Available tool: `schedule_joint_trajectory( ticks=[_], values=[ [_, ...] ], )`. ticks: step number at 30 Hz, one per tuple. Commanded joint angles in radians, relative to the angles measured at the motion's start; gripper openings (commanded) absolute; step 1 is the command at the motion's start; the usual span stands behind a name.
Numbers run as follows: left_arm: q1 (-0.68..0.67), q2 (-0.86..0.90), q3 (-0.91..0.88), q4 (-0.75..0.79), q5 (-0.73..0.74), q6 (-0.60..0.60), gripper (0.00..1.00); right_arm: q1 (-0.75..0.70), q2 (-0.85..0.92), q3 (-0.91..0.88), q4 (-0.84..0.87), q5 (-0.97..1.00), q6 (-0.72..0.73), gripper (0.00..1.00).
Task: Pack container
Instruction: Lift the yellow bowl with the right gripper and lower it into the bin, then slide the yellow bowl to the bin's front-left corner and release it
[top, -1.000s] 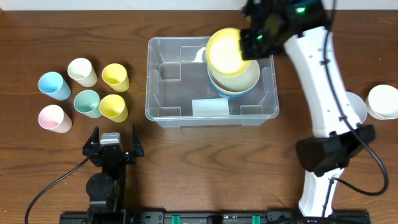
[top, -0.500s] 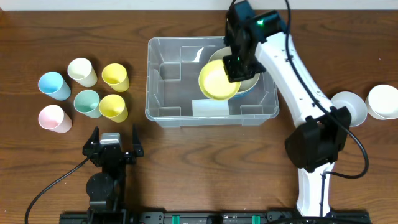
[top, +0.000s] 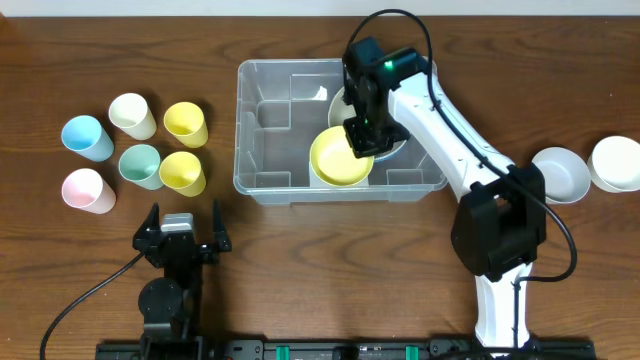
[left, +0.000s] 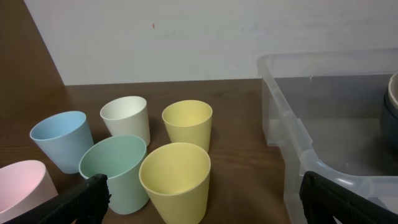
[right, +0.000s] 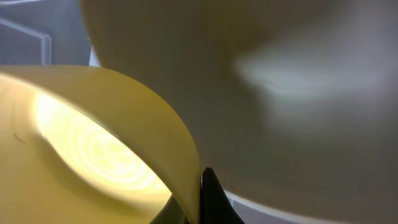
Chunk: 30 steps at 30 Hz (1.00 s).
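Two grippers: right gripper clenched on yellow bowl inside container; left gripper released, near-left.

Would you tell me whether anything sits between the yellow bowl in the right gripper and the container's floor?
A white rectangular object does. The right gripper holds the yellow bowl low inside the container, front middle; the stacked bowls sit beside it, further back and right.
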<state>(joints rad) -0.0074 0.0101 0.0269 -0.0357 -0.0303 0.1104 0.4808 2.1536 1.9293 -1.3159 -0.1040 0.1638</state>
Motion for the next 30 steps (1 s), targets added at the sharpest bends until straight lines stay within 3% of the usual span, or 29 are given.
schedule_joint_trajectory(
  ticks=[1, 14, 30],
  values=[
    [0.005, -0.005, -0.023, -0.033, -0.023, 0.017, 0.98, 0.01, 0.014, -0.03, -0.001, 0.026, -0.004, 0.01],
    [0.004, -0.005, -0.023, -0.033, -0.023, 0.017, 0.98, 0.01, 0.012, -0.006, 0.012, 0.024, -0.024, 0.01],
    [0.005, -0.005, -0.023, -0.033, -0.023, 0.017, 0.98, 0.011, 0.012, 0.185, -0.063, 0.016, -0.039, 0.01]
  ],
)
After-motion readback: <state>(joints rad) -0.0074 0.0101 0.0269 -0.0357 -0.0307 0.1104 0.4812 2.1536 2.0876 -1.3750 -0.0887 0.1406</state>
